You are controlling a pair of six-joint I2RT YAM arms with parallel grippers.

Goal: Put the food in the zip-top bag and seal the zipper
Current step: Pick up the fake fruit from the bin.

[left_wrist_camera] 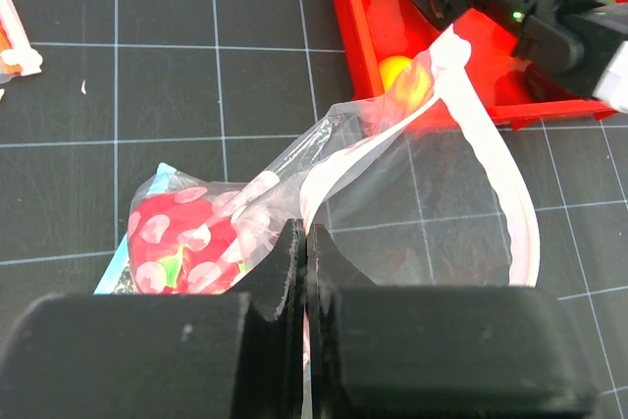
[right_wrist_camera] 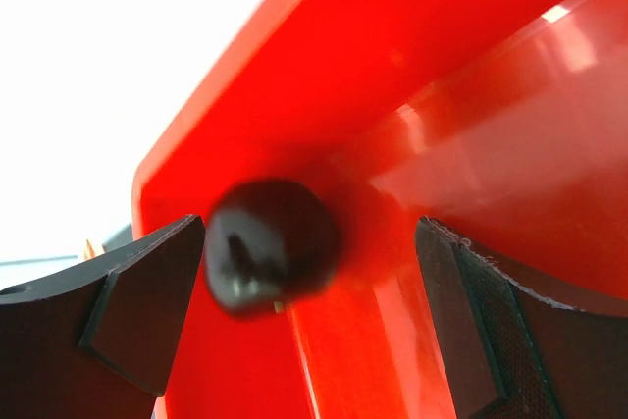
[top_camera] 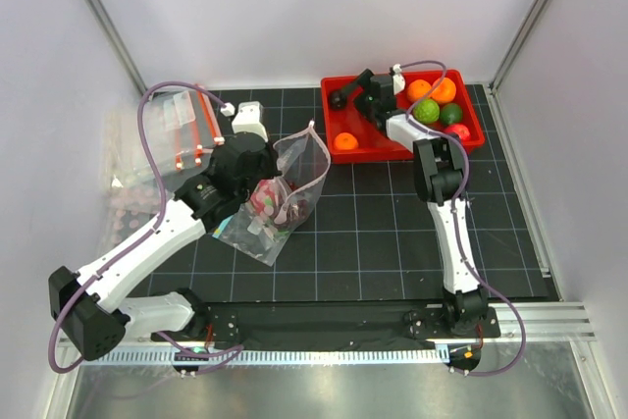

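Note:
The dotted zip-top bag [top_camera: 285,198] lies open on the black mat, its pale pink zipper strip [left_wrist_camera: 491,159] curling upward. The pink dragon fruit [left_wrist_camera: 177,247] sits inside it and also shows in the top view [top_camera: 265,198]. My left gripper [left_wrist_camera: 306,235] is shut on the bag's mouth edge, and it shows in the top view [top_camera: 263,172]. My right gripper [right_wrist_camera: 312,242] is open inside the red tray [top_camera: 388,149]. A dark round fruit [right_wrist_camera: 270,242] lies between its fingers, close to the left one, against the tray's corner. In the top view this fruit [top_camera: 339,98] is at the tray's far left.
The tray also holds orange fruits [top_camera: 432,89], another orange one [top_camera: 345,141], green ones [top_camera: 426,111] and a red one [top_camera: 457,130]. A stack of clear bags [top_camera: 182,130] lies at the far left. A light blue strip [left_wrist_camera: 123,257] shows beside the dotted bag.

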